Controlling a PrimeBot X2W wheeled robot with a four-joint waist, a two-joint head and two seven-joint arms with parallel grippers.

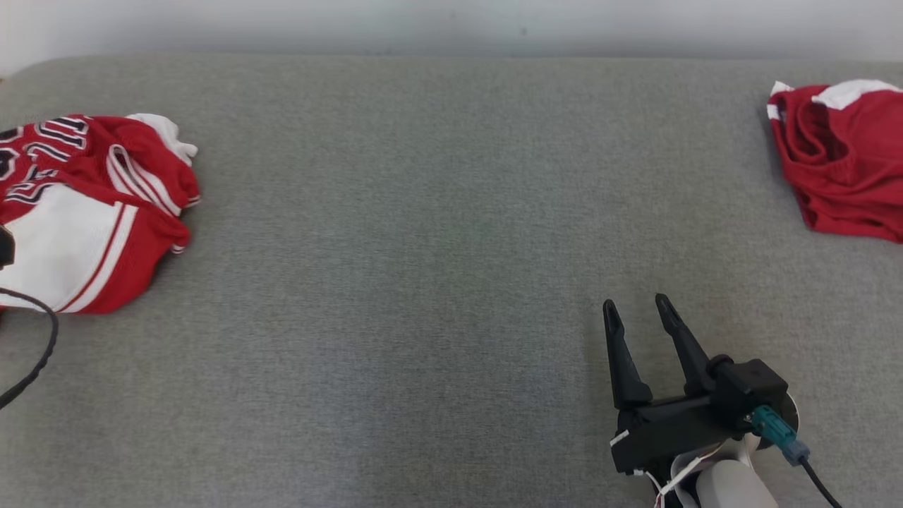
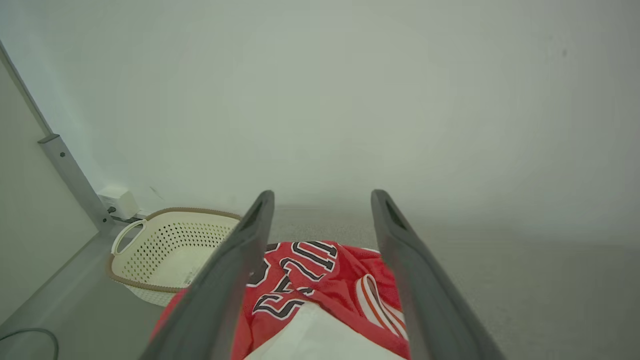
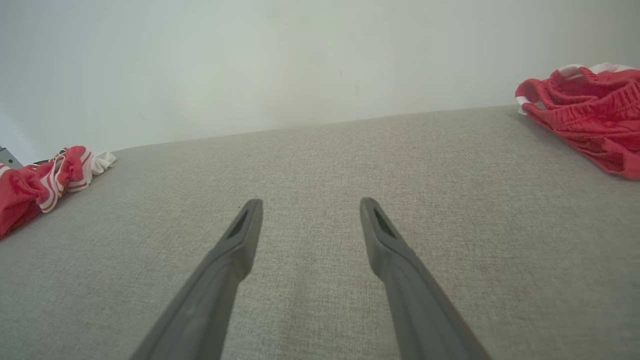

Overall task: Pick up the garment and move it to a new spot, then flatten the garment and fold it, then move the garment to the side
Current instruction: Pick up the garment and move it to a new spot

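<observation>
A crumpled red and white jersey garment (image 1: 92,204) with black-outlined lettering lies at the left edge of the grey fabric surface (image 1: 423,212). In the left wrist view my left gripper (image 2: 322,196) is open just above this garment (image 2: 320,285), and the cloth shows between its two fingers without touching them. My right gripper (image 1: 636,302) is open over bare surface at the lower right, nothing between its fingers. In the right wrist view it (image 3: 310,201) points across the surface, with the jersey (image 3: 40,175) far left.
A second red garment (image 1: 843,162) with white trim lies bunched at the far right, also in the right wrist view (image 3: 585,110). A cream perforated basket (image 2: 165,250) sits on the floor beyond the jersey. A black cable (image 1: 42,353) loops at the left edge. A pale wall backs the surface.
</observation>
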